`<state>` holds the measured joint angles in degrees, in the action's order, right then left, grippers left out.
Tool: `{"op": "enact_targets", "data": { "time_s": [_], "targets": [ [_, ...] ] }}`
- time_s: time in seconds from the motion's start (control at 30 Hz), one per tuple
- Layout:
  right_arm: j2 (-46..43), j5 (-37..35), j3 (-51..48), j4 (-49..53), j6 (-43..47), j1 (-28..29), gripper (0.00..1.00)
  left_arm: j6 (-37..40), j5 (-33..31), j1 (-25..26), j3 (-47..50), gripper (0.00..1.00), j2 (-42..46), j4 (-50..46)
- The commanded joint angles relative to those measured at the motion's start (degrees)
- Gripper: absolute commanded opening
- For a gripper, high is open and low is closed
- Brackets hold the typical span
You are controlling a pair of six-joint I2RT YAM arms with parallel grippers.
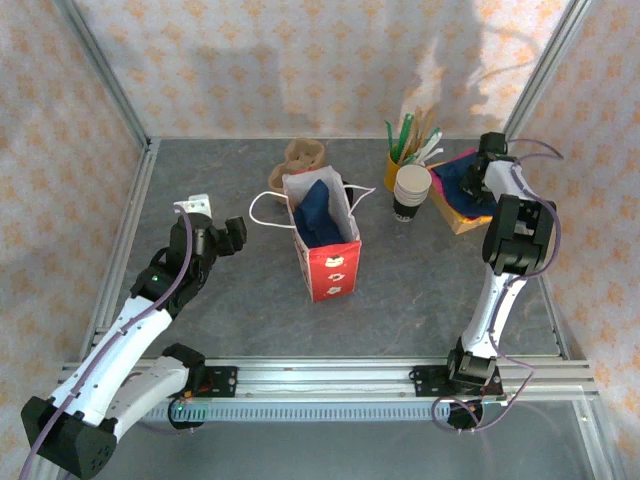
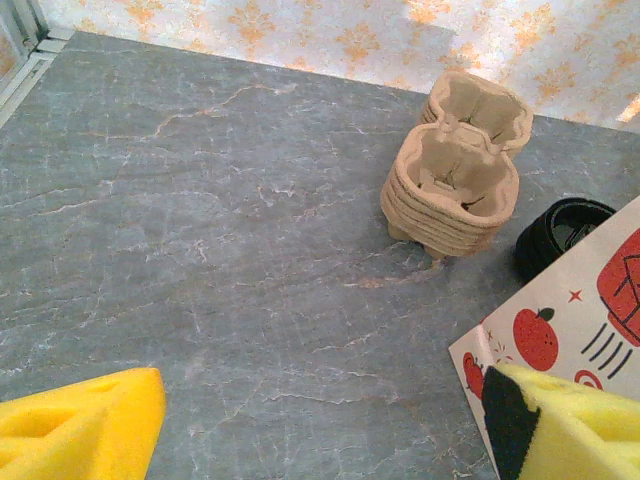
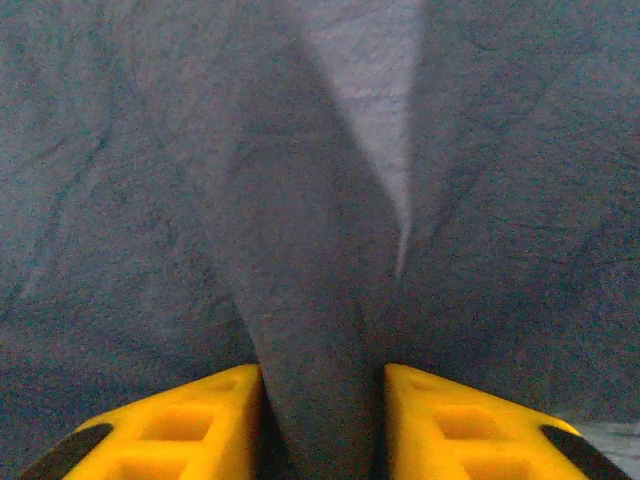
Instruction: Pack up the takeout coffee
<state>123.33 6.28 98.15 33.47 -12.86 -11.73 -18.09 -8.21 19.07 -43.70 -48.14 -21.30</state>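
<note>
The takeout coffee cup [image 1: 411, 192] is standing just right of the paper bag [image 1: 322, 240], toward the back. Farther right of the bag, the right gripper [image 3: 320, 405] is closing on a fold of dark blue cloth [image 3: 300, 250] between narrowly spaced jaws. Left of the bag, the left gripper [image 1: 228, 235] is hanging wide open, holding nothing.

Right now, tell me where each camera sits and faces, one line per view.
Top external: above and behind the bases, looking down on the table; left arm and right arm show.
Left wrist: raised over the table, facing the pulp cup carriers; left fingers at the bottom corners.
Right wrist: close on a blue napkin, a fold between the right fingers.
Shared: top and left wrist both show the pulp cup carriers and paper bag.
</note>
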Motion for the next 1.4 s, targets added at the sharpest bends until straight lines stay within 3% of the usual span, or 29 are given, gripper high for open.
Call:
{"op": "enact_targets", "data": {
  "time_s": [0.0,0.37,0.73,1.1,1.37],
  "targets": [
    [-1.5,2.0,-1.0,0.4,-0.2,0.1,0.3,-0.3,-1.0,-0.4,0.1,0.85,-0.4,-0.1],
    [-5.8,6.4,-1.8,-2.9,-1.3,0.1,0.19,-0.3,-1.1,-0.4,0.1,0.85,-0.5,-0.1],
    [-10.1,6.2,-2.1,-2.5,-1.4,0.1,0.14,-0.6,-1.1,-0.4,0.2,0.85,-0.3,-0.4],
    [-21.3,7.4,-2.4,-1.1,-2.4,0.1,0.04,-0.5,-1.3,-0.4,0.2,0.85,0.2,-0.2],
    [-32.7,13.5,-6.0,-2.0,-4.7,0.1,0.0,-0.5,-0.9,-0.4,0.1,0.85,0.2,-0.1]
  ]
}}
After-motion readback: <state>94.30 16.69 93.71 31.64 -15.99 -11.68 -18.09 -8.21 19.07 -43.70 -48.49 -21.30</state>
